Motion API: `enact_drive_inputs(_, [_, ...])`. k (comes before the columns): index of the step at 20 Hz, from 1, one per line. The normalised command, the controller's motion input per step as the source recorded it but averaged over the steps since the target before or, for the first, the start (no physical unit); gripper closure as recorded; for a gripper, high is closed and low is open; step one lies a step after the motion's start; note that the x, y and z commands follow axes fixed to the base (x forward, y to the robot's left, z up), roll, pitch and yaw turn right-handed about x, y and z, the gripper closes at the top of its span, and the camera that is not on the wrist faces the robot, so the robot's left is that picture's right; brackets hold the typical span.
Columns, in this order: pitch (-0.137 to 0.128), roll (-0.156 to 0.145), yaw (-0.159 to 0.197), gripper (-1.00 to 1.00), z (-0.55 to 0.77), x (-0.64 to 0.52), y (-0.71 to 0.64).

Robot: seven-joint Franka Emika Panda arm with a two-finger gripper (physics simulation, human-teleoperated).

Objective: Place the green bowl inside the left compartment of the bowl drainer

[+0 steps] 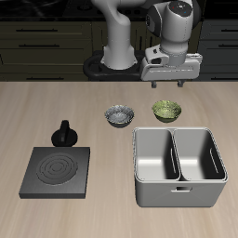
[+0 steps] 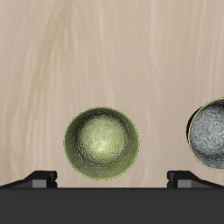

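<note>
Counter (image 1: 56, 107) of pale wood carries one bowl drainer (image 1: 179, 191), one black burner plate (image 1: 58, 171), two small bowls and one black stove knob. Nearest the front edge, the drainer is a grey metal tub split by a middle wall into two deep bins, both holding nothing. Farther back, the green bowl (image 1: 165, 111) sits upright and bare inside, close beside the grey patterned bowl (image 1: 118, 115), which also holds nothing. Above the green bowl hangs the gripper (image 1: 170, 82), its jaws spread wide and holding nothing; the wrist view shows the green bowl between the two fingertips (image 2: 39, 178).
</note>
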Motion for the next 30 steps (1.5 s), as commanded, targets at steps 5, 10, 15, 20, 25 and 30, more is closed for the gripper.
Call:
enact_drive_inputs(5, [0.050, 0.005, 0.004, -1.00, -0.38, -0.08, 0.00])
enact_drive_inputs(10, [0.054, -0.026, 0.017, -1.00, -0.50, -0.02, -0.08])
enact_drive_inputs(15, [0.070, 0.001, 0.003, -1.00, -0.45, -0.04, 0.04])
enact_drive_inputs(20, [0.068, -0.005, 0.000, -1.00, -0.41, -0.04, 0.01])
enact_drive_inputs(25, [0.059, -0.011, -0.015, -1.00, -0.33, -0.02, -0.07])
enact_drive_inputs(30, [0.023, 0.040, -0.034, 1.00, -0.15, -0.03, -0.02])
